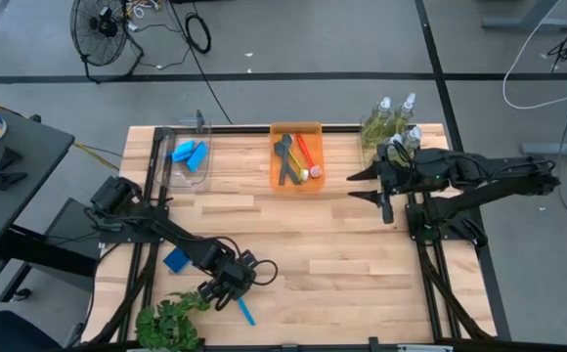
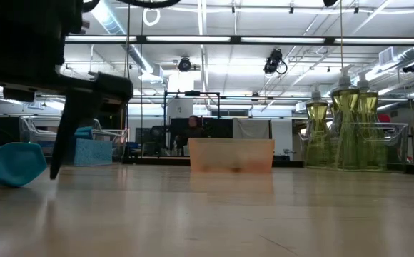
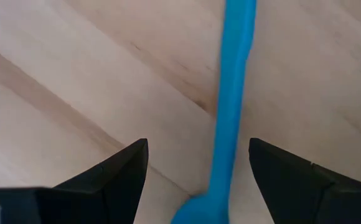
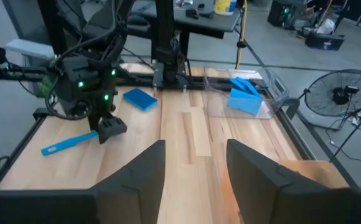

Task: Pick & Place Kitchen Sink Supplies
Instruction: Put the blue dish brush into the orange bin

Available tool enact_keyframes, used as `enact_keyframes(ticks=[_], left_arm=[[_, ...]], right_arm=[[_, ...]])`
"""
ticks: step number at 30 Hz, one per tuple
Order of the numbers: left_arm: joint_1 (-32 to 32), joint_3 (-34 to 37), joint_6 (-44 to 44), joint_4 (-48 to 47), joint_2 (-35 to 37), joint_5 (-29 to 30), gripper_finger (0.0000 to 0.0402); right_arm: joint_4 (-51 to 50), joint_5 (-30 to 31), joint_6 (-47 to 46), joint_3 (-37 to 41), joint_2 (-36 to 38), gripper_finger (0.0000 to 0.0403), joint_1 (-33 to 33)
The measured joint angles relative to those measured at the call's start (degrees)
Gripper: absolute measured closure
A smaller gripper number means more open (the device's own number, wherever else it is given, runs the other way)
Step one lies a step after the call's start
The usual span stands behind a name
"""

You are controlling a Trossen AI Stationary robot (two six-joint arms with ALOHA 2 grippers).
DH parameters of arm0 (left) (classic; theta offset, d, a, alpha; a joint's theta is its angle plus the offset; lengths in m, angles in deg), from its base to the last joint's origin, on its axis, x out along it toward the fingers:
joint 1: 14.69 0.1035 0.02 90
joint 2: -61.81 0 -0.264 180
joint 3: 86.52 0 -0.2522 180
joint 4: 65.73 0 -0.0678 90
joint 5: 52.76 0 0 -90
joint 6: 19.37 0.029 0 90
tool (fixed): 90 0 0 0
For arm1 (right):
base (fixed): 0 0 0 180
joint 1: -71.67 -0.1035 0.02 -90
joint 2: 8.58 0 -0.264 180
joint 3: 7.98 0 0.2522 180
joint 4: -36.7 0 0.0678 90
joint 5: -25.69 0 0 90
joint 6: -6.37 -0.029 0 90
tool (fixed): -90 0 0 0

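Table (image 1: 323, 254) first, pale wood, and I'm working its near-left corner beside the plant (image 1: 171, 323). Left gripper (image 1: 237, 286) hangs low over the blue spoon (image 1: 244, 311), jaws spread wide and holding nothing; through my left wrist view the spoon handle (image 3: 233, 106) runs up between my fingertips (image 3: 121, 171), lying closer to one than the other, so I judge the step in hand is the pick. To do it well I'd shift sideways until the handle sits midway, come straight down until the tips nearly meet the wood, then close across the thin handle rather than along it, since a flat, slim thing like this could squirt out of a skewed pinch. Orange tray (image 1: 296, 156) sits mid-back with other utensils already in it, the likely place for this one. Clear bin (image 1: 188, 154) back left holds blue sponges (image 1: 188, 153), and one more sponge (image 1: 175, 260) lies loose by my left arm. Pump bottles (image 1: 389, 119) stand back right, just beside my right gripper (image 1: 366, 186), which waits there with jaws partly apart and empty. Writing, brands, labels: none I can read anywhere, not even on the bottles.
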Motion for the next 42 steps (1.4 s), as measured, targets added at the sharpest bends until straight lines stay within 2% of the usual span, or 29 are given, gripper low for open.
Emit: enact_keyframes(ticks=[3, 6, 25, 31, 39, 42], left_arm=[[0.0, 0.0, 0.3, -0.4, -0.5, 0.0, 0.0123], [0.0, 0.0, 0.6, -0.7, -0.9, 0.1, 0.0146], [0.1, -0.1, -0.3, -0.2, -1.0, -0.6, 0.0381], [0.1, -0.7, 0.0, -1.6, -1.0, -0.6, 0.0379], [4.0, -8.3, 0.7, -13.0, -0.6, -1.0, 0.0380], [6.2, -11.3, 3.7, -17.4, 0.6, -1.0, 0.0380]], right_arm=[[-0.2, 0.0, 0.0, 0.0, -0.4, 0.0232, 0.0], [-0.4, 0.0, 0.0, 0.0, -0.6, 0.0232, 0.0], [0.3, 0.0, 0.0, 0.0, -0.8, 0.0232, 0.0], [0.3, 0.0, 0.0, 0.0, -0.8, 0.0232, 0.0], [0.4, 0.0, 0.0, 0.0, -0.8, 0.0232, 0.0], [0.5, 0.0, 0.0, 0.0, -0.8, 0.0232, 0.0]])
